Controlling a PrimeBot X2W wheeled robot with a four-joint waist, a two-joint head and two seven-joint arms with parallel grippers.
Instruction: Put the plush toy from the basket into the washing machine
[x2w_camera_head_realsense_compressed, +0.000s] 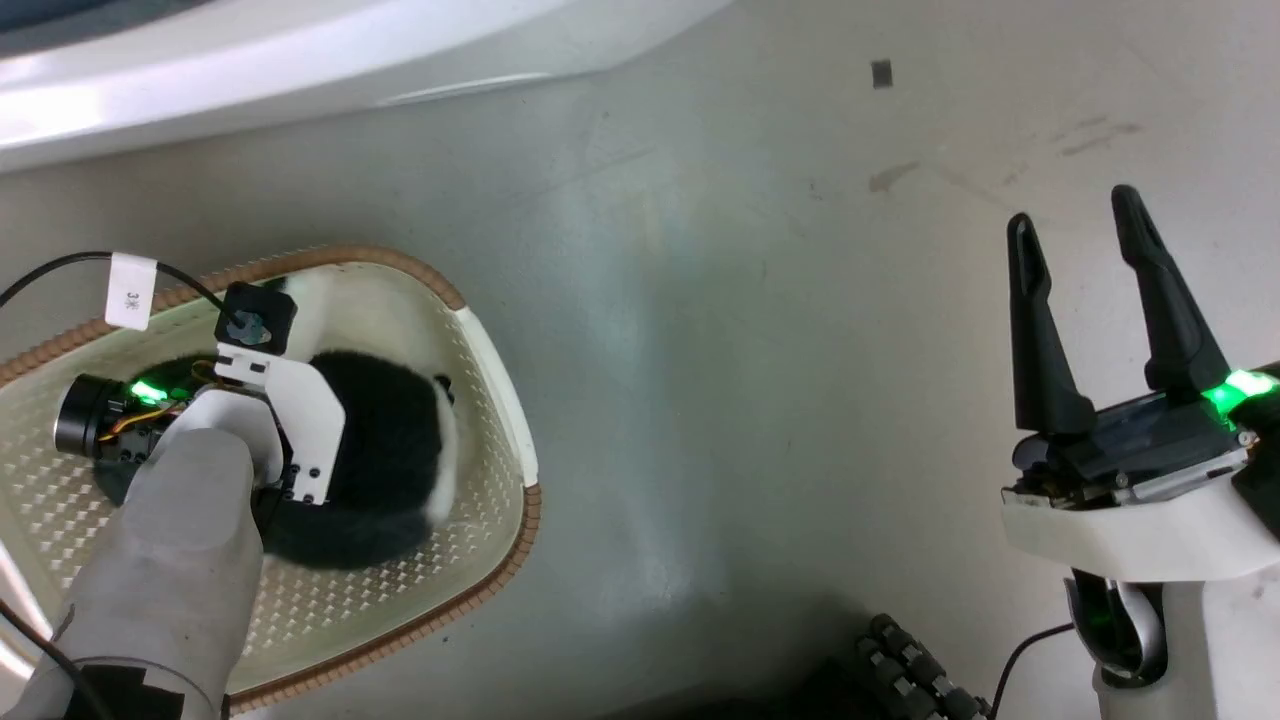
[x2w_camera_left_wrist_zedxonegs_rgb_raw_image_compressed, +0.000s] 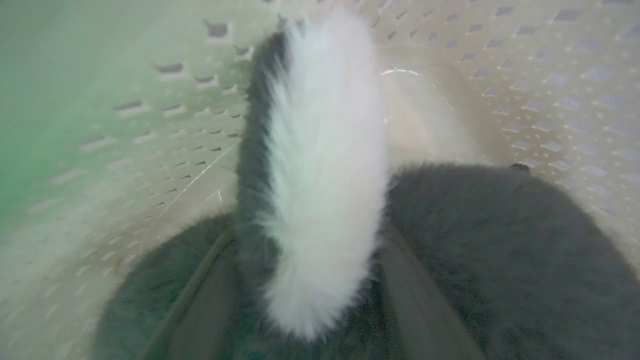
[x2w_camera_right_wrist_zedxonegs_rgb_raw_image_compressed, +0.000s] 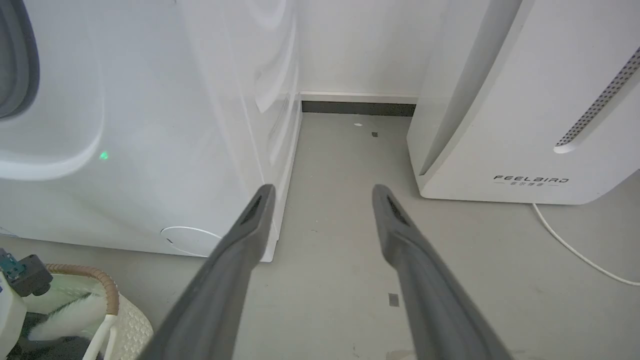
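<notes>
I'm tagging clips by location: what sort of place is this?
Probably a laundry corner: a white washing machine, a basket on the grey floor, and a white FEELBIRD appliance.

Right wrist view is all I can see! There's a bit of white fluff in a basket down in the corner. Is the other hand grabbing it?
Observer: The left gripper is down in the basket, its fingers spread, one on each side of the plush toy at its white tuft.
Operator: Is the toy all white?
Observer: No. From the head view, it's mostly black.
Operator: Is it lifted up yet?
Observer: It doesn't look lifted. In the left wrist view its black fur lies against the basket's holey inside.
</notes>
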